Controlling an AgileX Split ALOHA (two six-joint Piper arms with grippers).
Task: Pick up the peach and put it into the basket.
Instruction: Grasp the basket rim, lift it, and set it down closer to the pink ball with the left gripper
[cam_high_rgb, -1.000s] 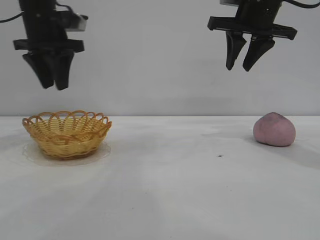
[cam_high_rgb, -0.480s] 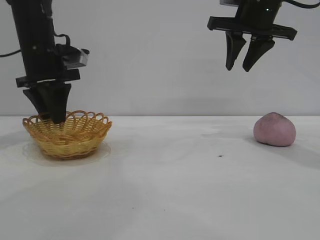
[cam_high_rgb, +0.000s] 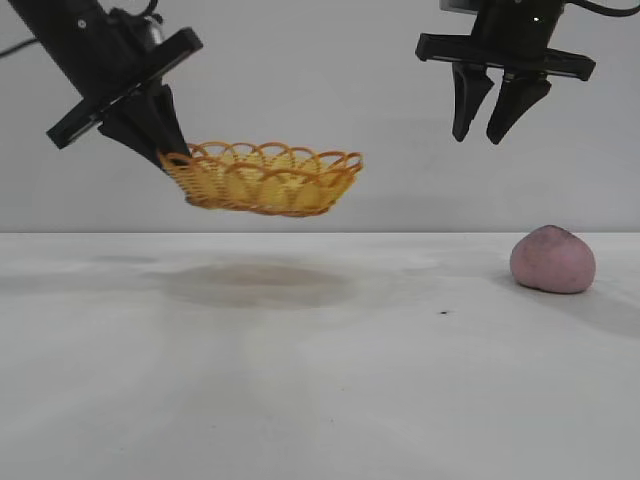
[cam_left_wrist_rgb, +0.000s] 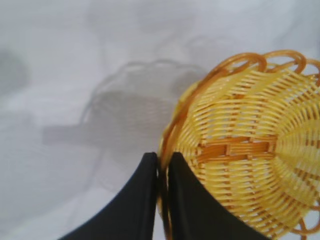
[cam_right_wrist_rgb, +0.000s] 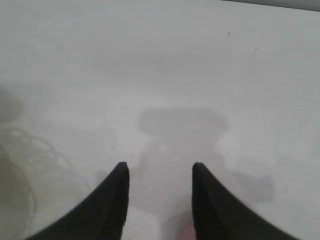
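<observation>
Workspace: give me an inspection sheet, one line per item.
Surface: pale white table, one small dark speck.
Job's things: yellow woven basket with orange-brown looped rim held in the air, tilted; dull pinkish-mauve rounded peach resting on the table at the right.
Clutter: nothing seen.
Grippers: left claw shut on the basket's rim; right claw open, high above the table, up and left of the peach.
Cables: black cable by the right arm.
Surroundings: plain grey wall.

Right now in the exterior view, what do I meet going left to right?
Left tool shut on the woven basket's rim, held in the air → woven basket → right tool raised, open → peach on the table.
</observation>
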